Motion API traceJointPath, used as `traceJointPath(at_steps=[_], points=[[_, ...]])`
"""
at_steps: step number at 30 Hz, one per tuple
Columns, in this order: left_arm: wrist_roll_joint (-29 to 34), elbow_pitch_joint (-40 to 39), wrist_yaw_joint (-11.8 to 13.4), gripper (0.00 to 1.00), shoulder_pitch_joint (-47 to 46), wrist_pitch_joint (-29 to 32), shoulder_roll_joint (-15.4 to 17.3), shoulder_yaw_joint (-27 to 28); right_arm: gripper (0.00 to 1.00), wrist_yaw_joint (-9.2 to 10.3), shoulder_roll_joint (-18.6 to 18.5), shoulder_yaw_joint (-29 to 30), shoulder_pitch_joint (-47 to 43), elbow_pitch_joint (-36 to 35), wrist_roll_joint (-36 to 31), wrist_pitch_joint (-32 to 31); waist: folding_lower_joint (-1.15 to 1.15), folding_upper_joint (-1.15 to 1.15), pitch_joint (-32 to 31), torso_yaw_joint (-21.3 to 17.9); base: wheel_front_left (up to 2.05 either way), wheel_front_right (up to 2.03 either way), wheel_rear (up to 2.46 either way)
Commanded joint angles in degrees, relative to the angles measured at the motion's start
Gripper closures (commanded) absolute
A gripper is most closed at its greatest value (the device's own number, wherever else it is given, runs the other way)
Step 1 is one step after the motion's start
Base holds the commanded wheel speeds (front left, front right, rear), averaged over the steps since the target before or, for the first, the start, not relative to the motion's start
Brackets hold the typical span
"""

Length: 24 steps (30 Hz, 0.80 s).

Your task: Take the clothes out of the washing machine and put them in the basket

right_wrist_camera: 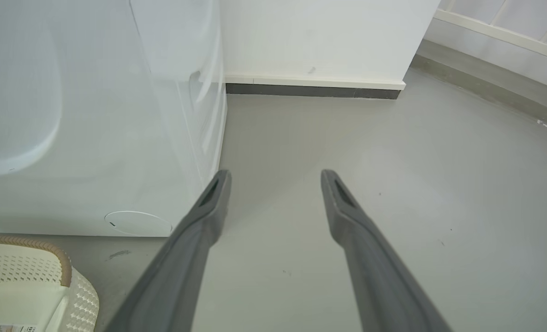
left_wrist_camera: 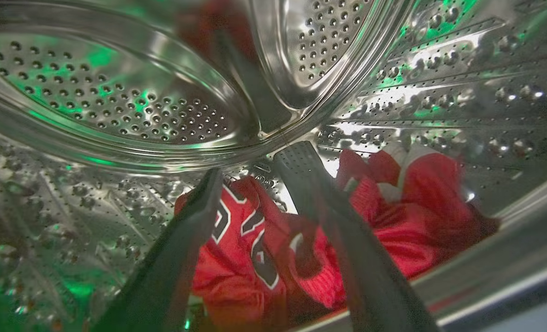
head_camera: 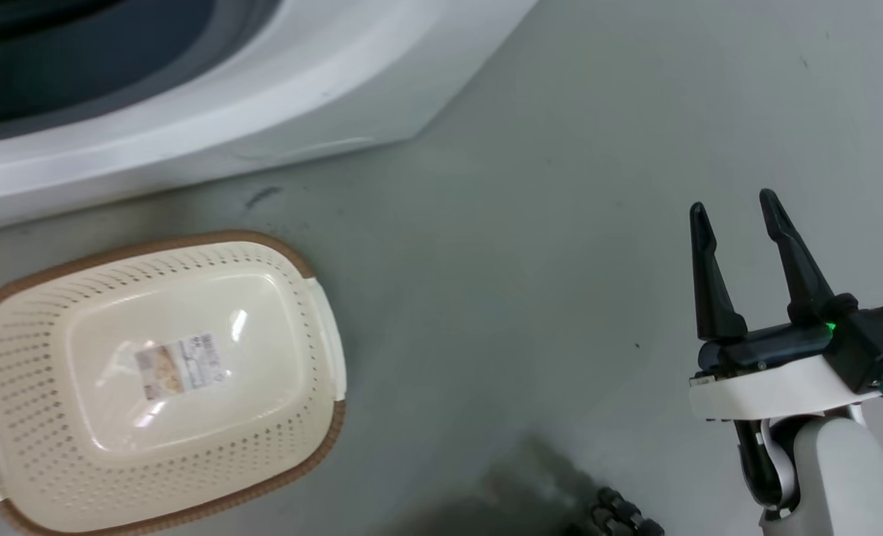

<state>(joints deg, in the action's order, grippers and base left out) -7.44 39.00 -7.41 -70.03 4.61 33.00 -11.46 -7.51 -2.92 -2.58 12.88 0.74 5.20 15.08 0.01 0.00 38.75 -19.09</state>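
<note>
Head view: the white washing machine (head_camera: 278,89) runs across the top left. The cream laundry basket (head_camera: 39,350) stands on the grey floor (head_camera: 523,223) just in front of it, a printed label (head_camera: 181,365) showing on its bottom. The right pincer (head_camera: 733,202) hangs at the lower right, well apart from the basket, its fingers spread wide and holding nothing.

Left wrist view: the left pincer (left_wrist_camera: 255,161) is inside the perforated steel drum (left_wrist_camera: 116,106), fingers wide apart. Behind them, on the drum's floor, lie the red jersey (left_wrist_camera: 236,249) with navy-and-white lettering and, beside it, the red garment with white stripes (left_wrist_camera: 421,203).

Right wrist view: the right pincer (right_wrist_camera: 276,177) is spread wide over bare floor (right_wrist_camera: 393,184), just beside the washing machine's (right_wrist_camera: 93,138) front corner. The basket's brown rim (right_wrist_camera: 47,246) shows at the lower left.
</note>
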Motion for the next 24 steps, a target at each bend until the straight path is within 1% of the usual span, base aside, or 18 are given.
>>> traceJointPath(at_steps=[1,5,7,11,13,17,20,24], points=[[-0.2,1.8,-0.1,0.0,-3.5,1.6,1.8,-1.3,0.0,0.04,0.1,-0.5,1.0,-0.4,0.8,0.1,-0.01,0.0,3.8,-2.9,0.0,0.0,0.0],[-0.3,6.5,-0.1,0.0,-12.0,6.5,5.0,-5.0,0.0,0.04,0.1,-1.8,1.4,-1.0,1.7,0.1,-0.01,0.0,6.0,-4.7,0.0,0.0,0.0],[-1.1,8.2,-0.1,0.0,-14.9,9.4,6.0,-7.4,0.0,0.04,0.1,-2.4,1.3,-1.1,2.2,0.1,-0.01,0.0,6.9,-5.4,0.0,0.0,0.0],[-1.2,11.3,0.0,0.0,-20.3,14.5,8.5,-10.0,0.0,0.04,0.1,-3.6,1.2,-1.4,2.8,0.1,-0.01,0.0,8.7,-6.5,0.0,0.0,0.0],[-1.0,12.7,0.0,0.0,-22.2,16.6,9.3,-10.5,0.0,0.04,0.1,-4.4,1.2,-1.6,3.1,0.1,-0.01,0.0,9.5,-7.1,0.0,0.0,0.0],[-1.1,14.8,0.2,0.0,-24.7,18.4,11.3,-10.2,0.0,0.04,0.1,-5.7,1.1,-2.1,4.6,0.1,-0.01,0.0,11.0,-8.4,0.0,0.0,0.0],[-0.8,15.3,0.2,0.0,-26.1,18.9,12.3,-10.6,0.0,0.04,0.1,-6.0,0.9,-2.5,5.2,0.1,-0.01,0.0,11.8,-8.9,0.0,0.0,0.0],[-1.4,16.0,0.3,0.0,-26.2,21.3,11.5,-10.9,0.0,0.04,0.1,-5.9,0.5,-2.4,5.3,0.1,-0.01,0.0,12.4,-8.7,0.0,0.0,0.0]])
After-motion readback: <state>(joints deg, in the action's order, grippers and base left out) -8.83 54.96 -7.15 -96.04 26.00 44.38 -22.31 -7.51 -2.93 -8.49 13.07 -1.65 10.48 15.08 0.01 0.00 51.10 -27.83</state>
